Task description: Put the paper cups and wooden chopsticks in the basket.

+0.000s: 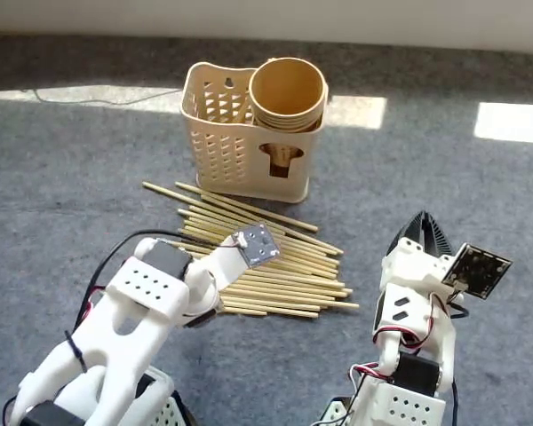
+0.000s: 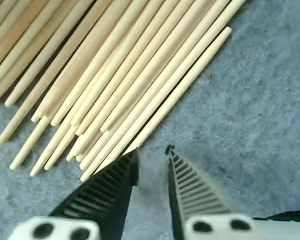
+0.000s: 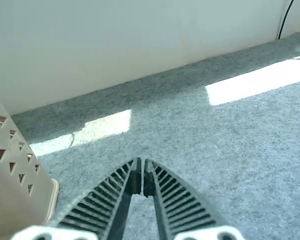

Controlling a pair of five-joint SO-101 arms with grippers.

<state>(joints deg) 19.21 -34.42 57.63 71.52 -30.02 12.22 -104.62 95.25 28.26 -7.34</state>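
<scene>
We found the left gripper (image 2: 151, 152) narrowly parted beside the chopsticks (image 2: 115, 75) mid-carpet (image 1: 480, 204); the right gripper (image 3: 141, 175) was closed, empty; the paper cups (image 1: 287, 89) sat in the basket (image 1: 222, 146).

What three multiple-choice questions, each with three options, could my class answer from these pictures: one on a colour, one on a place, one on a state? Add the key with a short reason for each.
1. What colour is the carpet under the pale wooden chopsticks?
A. red
B. grey
C. green

2. Where is the stack of tan paper cups?
A. inside the cream perforated plastic basket
B. lying among the chopsticks
C. held by an arm

3. How is the right gripper?
A. shut on a cup
B. open wide
C. shut, holding nothing

Key: 1 B, grey pile surrounds the sticks; 2 A, the cups' rims rise from the basket's top; 3 C, its tips meet with only carpet beyond them.
</scene>
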